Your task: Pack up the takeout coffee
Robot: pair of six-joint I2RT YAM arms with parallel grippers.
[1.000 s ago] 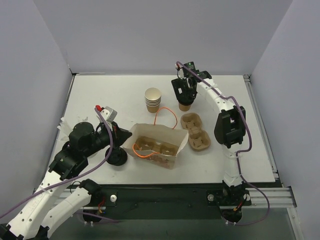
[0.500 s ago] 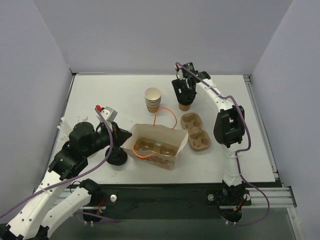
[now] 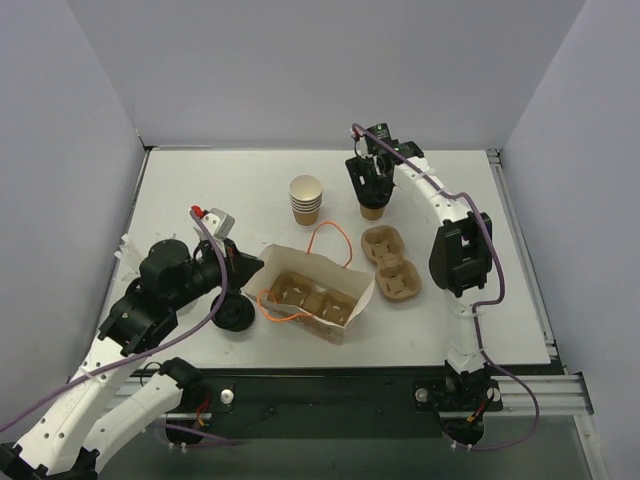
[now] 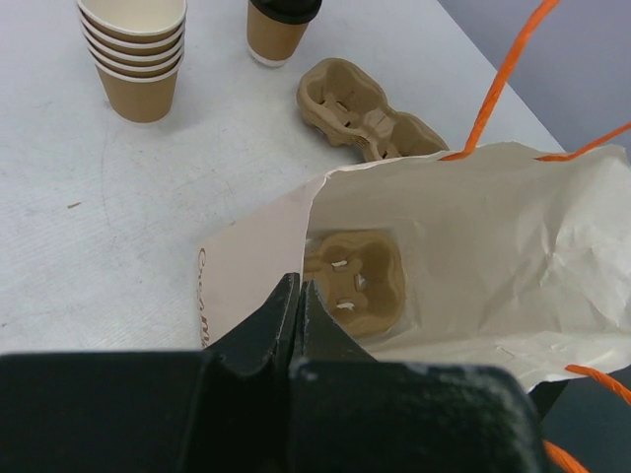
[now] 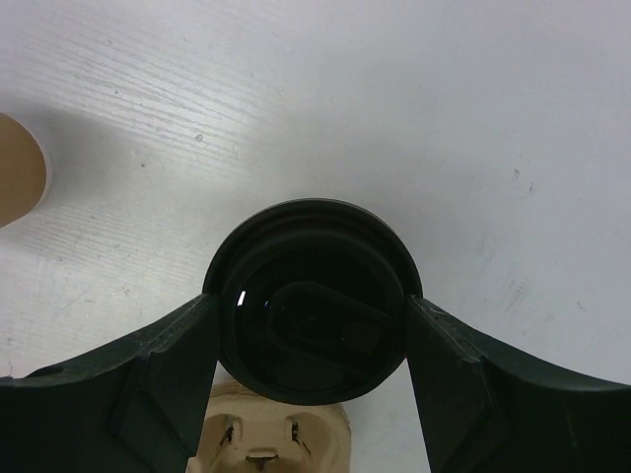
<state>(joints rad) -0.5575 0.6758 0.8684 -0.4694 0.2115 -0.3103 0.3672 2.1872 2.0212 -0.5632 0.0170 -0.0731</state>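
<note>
At the far side, right gripper [image 5: 311,320] has its jaws pressed on the lid of the takeout coffee [image 4: 274,32]; left gripper [image 4: 299,301] pinches the paper bag [image 4: 493,217] rim, mouth open. Grasp step, I reckon; next needs a straight lift, carried level into the bag

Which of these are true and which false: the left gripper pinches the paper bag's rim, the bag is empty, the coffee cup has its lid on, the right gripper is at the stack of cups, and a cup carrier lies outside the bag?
1. The left gripper pinches the paper bag at its rim: true.
2. The bag is empty: false; a cup carrier lies inside it.
3. The takeout coffee has its black lid on: true.
4. The right gripper is at the stack of cups: false; its fingers flank the takeout coffee, and the stack stands apart.
5. A second carrier lies on the table outside the bag: true.
</note>
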